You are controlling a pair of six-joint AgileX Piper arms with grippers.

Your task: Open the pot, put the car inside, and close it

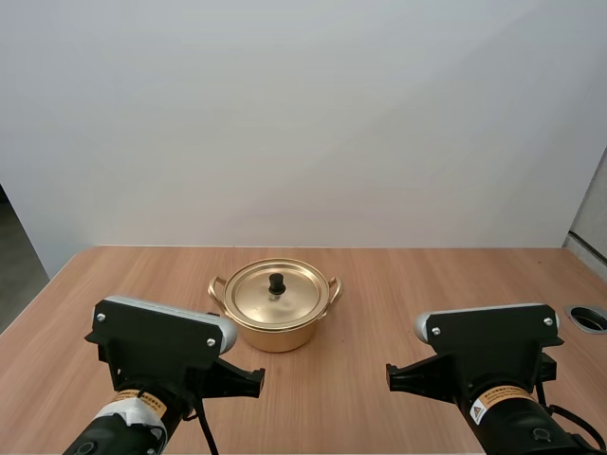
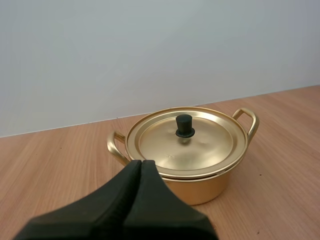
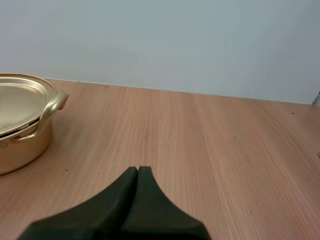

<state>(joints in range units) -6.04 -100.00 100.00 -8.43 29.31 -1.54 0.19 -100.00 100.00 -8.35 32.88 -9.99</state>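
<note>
A golden pot (image 1: 276, 320) with two side handles stands in the middle of the wooden table, its lid (image 1: 276, 292) on and a black knob (image 1: 277, 282) at the lid's centre. My left gripper (image 2: 141, 164) is shut on nothing, its fingers together as one dark wedge just short of the pot (image 2: 187, 165), below the lid (image 2: 186, 140) and its knob (image 2: 184, 126). My right gripper (image 3: 138, 170) is also shut on nothing, over bare table to the right of the pot (image 3: 22, 125). Both arms sit near the table's front edge, the left arm (image 1: 161, 346) and the right arm (image 1: 488, 351).
The wooden table (image 1: 379, 284) runs to a white wall at the back. A round grey-rimmed hole (image 1: 588, 316) is set in the table at the far right edge. Bare wood lies on both sides of the pot.
</note>
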